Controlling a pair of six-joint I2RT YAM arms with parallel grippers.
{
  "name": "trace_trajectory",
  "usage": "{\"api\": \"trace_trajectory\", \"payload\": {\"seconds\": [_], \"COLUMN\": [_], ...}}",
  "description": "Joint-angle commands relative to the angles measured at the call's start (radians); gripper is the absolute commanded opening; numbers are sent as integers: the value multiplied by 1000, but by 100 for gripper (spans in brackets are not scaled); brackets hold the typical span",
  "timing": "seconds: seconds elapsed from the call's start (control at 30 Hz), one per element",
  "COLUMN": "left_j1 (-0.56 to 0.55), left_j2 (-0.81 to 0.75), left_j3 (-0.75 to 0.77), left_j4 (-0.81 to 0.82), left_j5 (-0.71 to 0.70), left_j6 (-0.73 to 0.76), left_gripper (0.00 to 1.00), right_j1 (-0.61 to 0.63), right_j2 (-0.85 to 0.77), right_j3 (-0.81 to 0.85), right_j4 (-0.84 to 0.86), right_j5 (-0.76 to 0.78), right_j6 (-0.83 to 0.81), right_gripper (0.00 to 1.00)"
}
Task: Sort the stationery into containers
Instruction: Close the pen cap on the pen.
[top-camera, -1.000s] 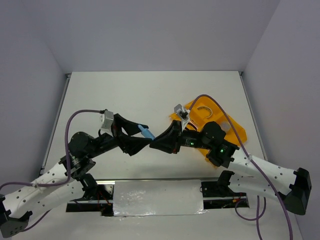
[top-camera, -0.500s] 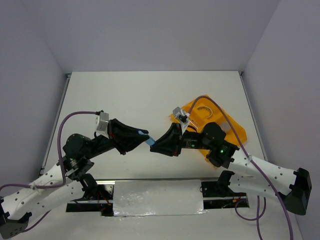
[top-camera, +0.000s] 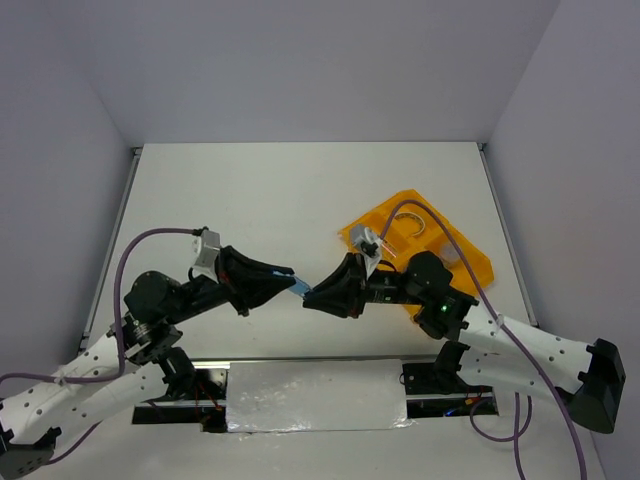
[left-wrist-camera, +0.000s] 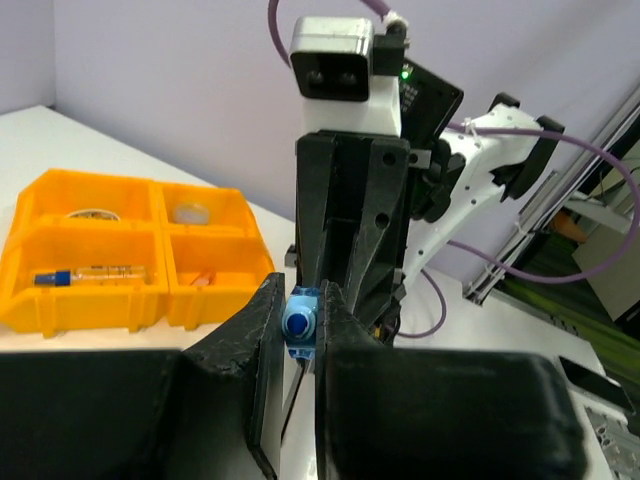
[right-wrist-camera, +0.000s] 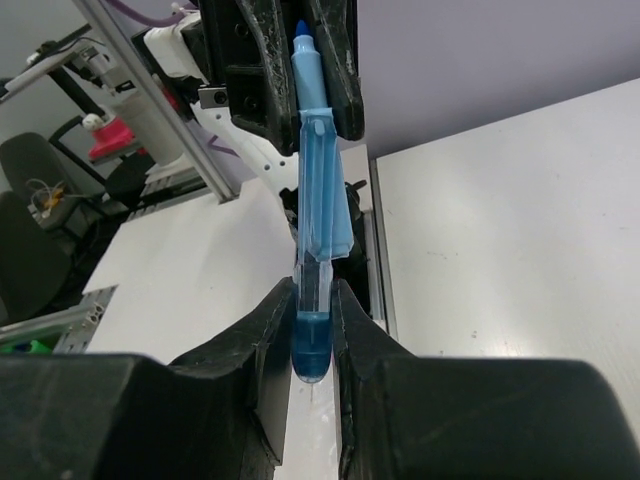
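Top external: the blue pen-like piece (top-camera: 301, 288) is held aloft left of the orange-yellow tray (top-camera: 470, 262), clamped by left gripper (top-camera: 291, 279) and right gripper (top-camera: 311, 296); right jaws should be opened only after the left grip is firm.

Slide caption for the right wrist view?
Both ends of the blue pen gripped: right end effector nearest the camera, left end effector at the far tip.

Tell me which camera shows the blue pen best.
Right wrist: the blue pen shows full length, from the left gripper to the right gripper. Left wrist shows only its end; top external just a blue sliver.
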Motion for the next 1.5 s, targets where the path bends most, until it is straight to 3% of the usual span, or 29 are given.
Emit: {"api": "trace_trajectory", "payload": {"seconds": [0.0,0.03,0.07,0.1,0.17,0.2,0.3,0.53,0.7,0.97,1.2,1.43,1.47], "left_j1": [14,14,14,14,14,14,14,16,14,16,16,14,14], "left_j2": [-70,-77,-77,-77,-62,-55,-28,10,48,139,173,192,199], "left_j3": [51,49,48,45,41,38,35,17,15,21,14,9,11], "left_j4": [69,69,69,70,81,83,95,144,158,219,265,276,278], "left_j5": [-116,-121,-121,-116,-106,-92,-69,-17,8,126,184,207,210], "left_j6": [65,68,68,66,57,51,40,19,8,-39,-70,-82,-85], "left_gripper": [0,0,0,0,0,0,0,0,0,0,0,0,0], "right_j1": [-2,-2,-2,-2,-2,-2,-2,-2,-2,-4,-2,-2,-2], "right_j2": [-58,-61,-64,-69,-78,-89,-124,-153,-161,-37,-5,-5,-3], "right_j3": [-49,-50,-55,-50,-38,-20,6,31,42,117,160,170,174], "right_j4": [-85,-88,-90,-93,-128,-145,-232,-208,-118,-102,-136,-111,-117], "right_j5": [-15,-15,-5,4,30,67,136,120,58,15,90,78,81], "right_j6": [-59,-59,-54,-50,-48,-53,-76,-45,-10,-15,-39,-53,-57], "right_gripper": [0,7,26,60,81,99,100,97,82,82,76,49,49]}}
